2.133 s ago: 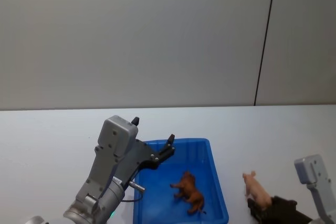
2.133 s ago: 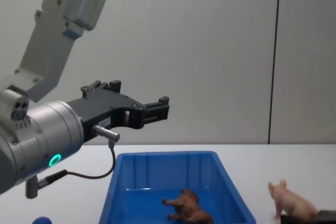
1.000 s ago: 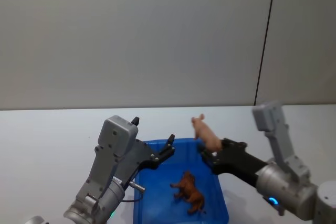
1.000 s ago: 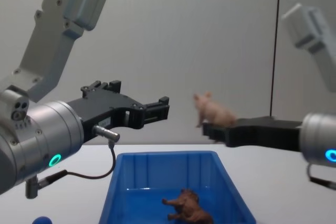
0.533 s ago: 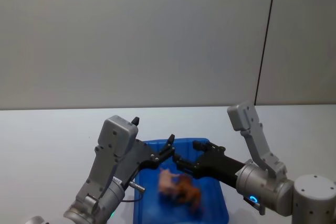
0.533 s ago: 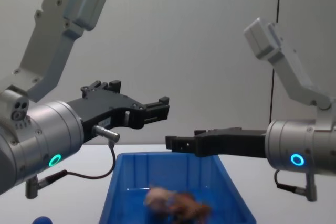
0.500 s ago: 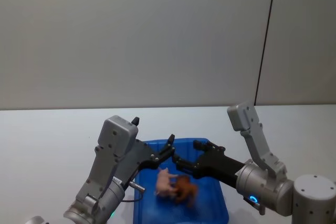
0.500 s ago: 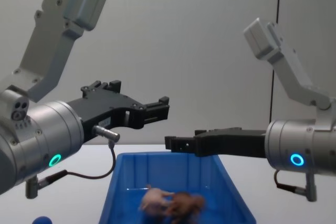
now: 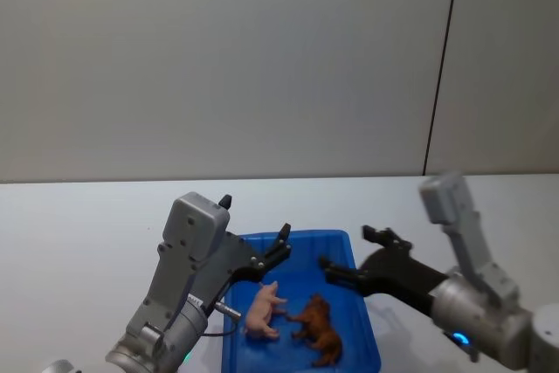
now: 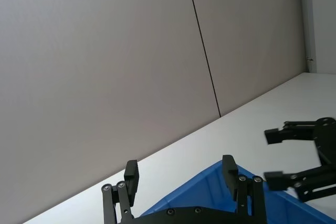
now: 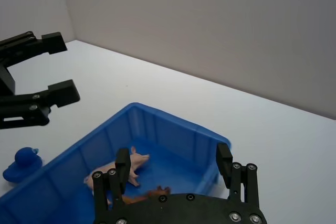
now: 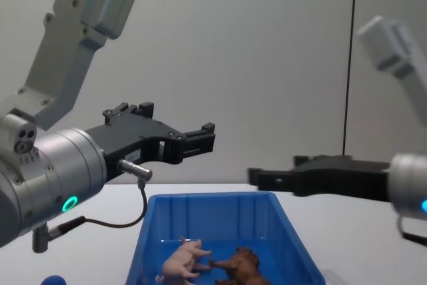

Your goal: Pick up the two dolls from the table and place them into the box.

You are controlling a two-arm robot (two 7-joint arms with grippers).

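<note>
Head view: the blue box (image 9: 306, 235) sits on the white bench (image 9: 87, 233) in front of the robot. Both dolls lie on its floor, the pink pig (image 9: 264, 307) to the left and the brown lion (image 9: 319, 328) just beside it to the right. The left gripper (image 9: 254, 216) hangs over the box's far left corner with its fingers spread and nothing between them. The right gripper (image 9: 352, 251) hovers at the box's right wall, also spread wide and empty.

Left wrist view: the left gripper (image 10: 180, 171) has its two fingers well apart, and a corner of the box (image 10: 210, 192) shows beneath them. Farther off, the right gripper (image 10: 275, 157) is open above the bench (image 10: 273, 103).

Right wrist view: the right gripper (image 11: 173, 158) is open above the box (image 11: 173, 119). The pig (image 11: 137, 160) lies on its side inside, with the lion (image 11: 152, 193) close by. The left gripper (image 11: 58, 67) is open across the box, and a small blue toy (image 11: 21, 163) rests on the bench (image 11: 262, 129) outside the box wall.

Chest view: the left gripper (image 12: 179, 125) and the right gripper (image 12: 279, 168) are both raised above the box (image 12: 213, 198), open and holding nothing. The pig (image 12: 181, 261) and the lion (image 12: 241, 265) touch on the box floor. The blue toy (image 12: 52, 279) lies on the bench (image 12: 360, 218) to the left of the box.
</note>
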